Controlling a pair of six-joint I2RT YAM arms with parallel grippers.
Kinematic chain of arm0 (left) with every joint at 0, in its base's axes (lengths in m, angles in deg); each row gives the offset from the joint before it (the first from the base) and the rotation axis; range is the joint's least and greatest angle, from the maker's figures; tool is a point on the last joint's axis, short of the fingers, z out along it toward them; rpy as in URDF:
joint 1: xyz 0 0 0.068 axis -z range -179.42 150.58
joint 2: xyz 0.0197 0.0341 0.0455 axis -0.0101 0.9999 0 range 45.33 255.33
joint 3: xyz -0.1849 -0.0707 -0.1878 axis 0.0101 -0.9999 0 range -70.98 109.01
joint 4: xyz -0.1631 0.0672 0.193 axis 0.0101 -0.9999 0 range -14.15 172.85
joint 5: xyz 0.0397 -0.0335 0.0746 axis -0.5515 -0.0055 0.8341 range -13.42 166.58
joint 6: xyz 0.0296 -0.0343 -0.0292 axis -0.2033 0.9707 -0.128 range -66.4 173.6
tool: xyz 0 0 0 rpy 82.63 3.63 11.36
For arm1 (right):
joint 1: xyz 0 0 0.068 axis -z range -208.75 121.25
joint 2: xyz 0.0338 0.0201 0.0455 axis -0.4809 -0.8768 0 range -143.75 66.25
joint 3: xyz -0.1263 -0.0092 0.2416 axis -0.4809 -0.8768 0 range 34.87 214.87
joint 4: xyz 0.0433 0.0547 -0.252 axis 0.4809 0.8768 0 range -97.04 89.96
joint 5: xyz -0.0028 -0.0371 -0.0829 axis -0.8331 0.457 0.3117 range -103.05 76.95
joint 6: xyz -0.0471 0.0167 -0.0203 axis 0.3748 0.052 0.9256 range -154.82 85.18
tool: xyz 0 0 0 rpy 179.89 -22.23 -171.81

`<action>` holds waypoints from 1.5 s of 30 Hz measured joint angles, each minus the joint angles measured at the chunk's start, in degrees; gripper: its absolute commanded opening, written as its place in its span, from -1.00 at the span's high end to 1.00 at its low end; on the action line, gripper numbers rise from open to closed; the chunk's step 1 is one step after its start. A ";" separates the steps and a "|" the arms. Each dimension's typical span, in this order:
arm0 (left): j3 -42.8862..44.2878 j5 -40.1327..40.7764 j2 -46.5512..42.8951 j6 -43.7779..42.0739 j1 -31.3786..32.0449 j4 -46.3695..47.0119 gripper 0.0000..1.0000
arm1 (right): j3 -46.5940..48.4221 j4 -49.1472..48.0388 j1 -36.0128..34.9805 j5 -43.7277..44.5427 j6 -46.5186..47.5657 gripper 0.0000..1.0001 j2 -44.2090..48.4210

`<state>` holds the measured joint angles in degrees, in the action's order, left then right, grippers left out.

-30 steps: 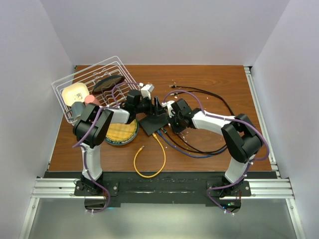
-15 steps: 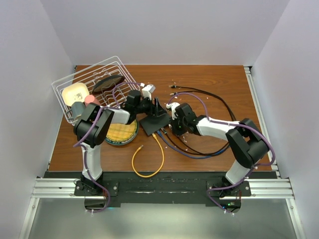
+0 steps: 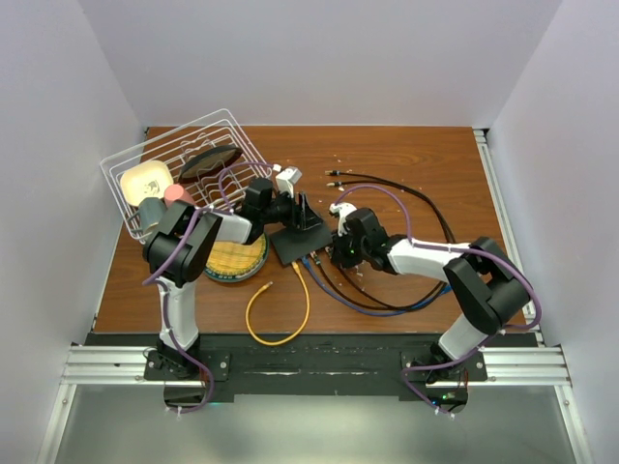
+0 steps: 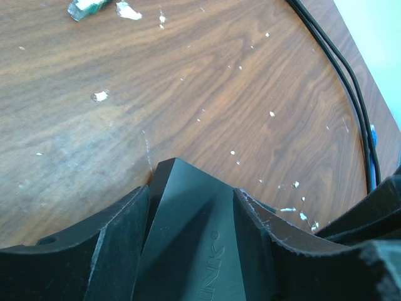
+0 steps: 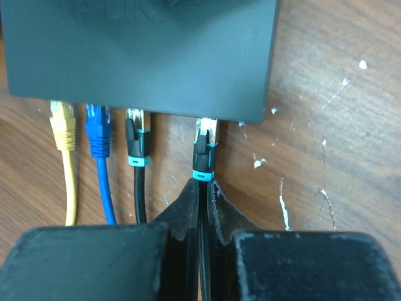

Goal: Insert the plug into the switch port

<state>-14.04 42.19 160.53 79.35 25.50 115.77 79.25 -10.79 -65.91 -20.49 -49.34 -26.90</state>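
Note:
The flat black switch (image 3: 296,244) lies mid-table. My left gripper (image 4: 193,191) has one finger pressed against each side of its far corner. Along the near edge of the switch (image 5: 144,56), a yellow plug (image 5: 62,125), a blue plug (image 5: 97,132) and a black plug (image 5: 136,141) sit in a row of ports. My right gripper (image 5: 202,185) is shut on a black cable just behind a fourth plug (image 5: 204,153), black with a teal collar. Its gold tip meets the switch port (image 5: 207,120) at the right end of the row. How deep it sits is hidden.
A white wire rack (image 3: 131,164) holding dishes stands at the back left, with a yellow plate (image 3: 237,259) in front of it. A yellow cable (image 3: 276,314) loops near the front edge. Black cables (image 3: 406,188) trail to the right and behind. White flecks dot the wood.
My right arm has turned a little, keeping the plug at the switch's edge. The yellow cable loop shifted left. My left gripper's fingers narrowed onto the switch.

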 measured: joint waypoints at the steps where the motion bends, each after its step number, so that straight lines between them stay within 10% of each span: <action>1: -0.24 0.07 -0.02 -0.07 0.11 0.22 -0.14 | -0.17 -0.59 0.04 -0.02 -0.13 1.00 0.00; 45: -0.15 3.72 2.16 -3.93 0.13 2.75 0.38 | 2.32 -2.62 5.33 -8.13 -2.99 1.00 -4.35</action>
<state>-14.19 45.91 162.70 75.42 25.64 118.53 81.57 -13.41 -60.58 -28.62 -52.34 -31.24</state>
